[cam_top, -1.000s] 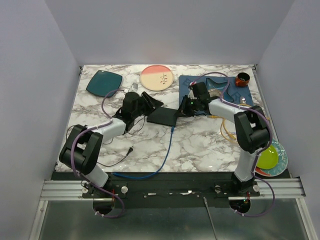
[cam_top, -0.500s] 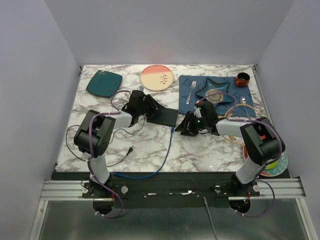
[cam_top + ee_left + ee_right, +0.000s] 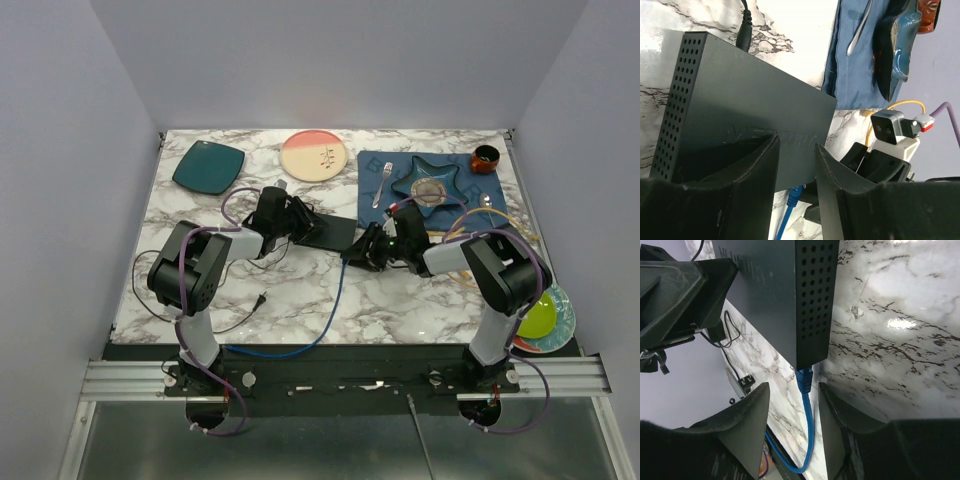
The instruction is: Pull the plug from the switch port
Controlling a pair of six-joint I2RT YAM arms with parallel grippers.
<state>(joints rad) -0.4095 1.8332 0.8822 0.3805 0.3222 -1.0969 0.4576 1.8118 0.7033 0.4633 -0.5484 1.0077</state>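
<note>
Black right fingers (image 3: 752,410) stand apart with the blue plug (image 3: 804,376) sitting right in the gap between them. They're open and straddling it, with nothing pinched yet. The plug is seated in the corner of the switch (image 3: 785,295), and its blue cable (image 3: 807,440) trails off toward 6 o'clock in the wrist view.

Over to the left fingers (image 3: 757,175), which are parted too. They're laid over the switch's top face, and the lettering shows between them. Whether they press down or hover just above, I can't tell, but they may be clamping it.

From above, the switch lies mid-surface (image 3: 400,300). The left fingers come onto it from 9 o'clock and the right fingers close in from 4 o'clock. The blue mat (image 3: 370,170) sits at 1 o'clock, the pink plate (image 3: 314,156) at 12 and the teal plate (image 3: 208,166) at 11.

Now the risks, as I read them. If the right fingers close low, they catch the soft cable instead of the plug body, and the pull strains the cable while the plug stays put. If a latch holds the plug, and none is visible from here, a straight tug would drag the whole switch along. That's likelier still if the left side only rests on top rather than clamping. The switch could then slide or swivel toward 5 o'clock. A skewed pull could also jam the plug.
</note>
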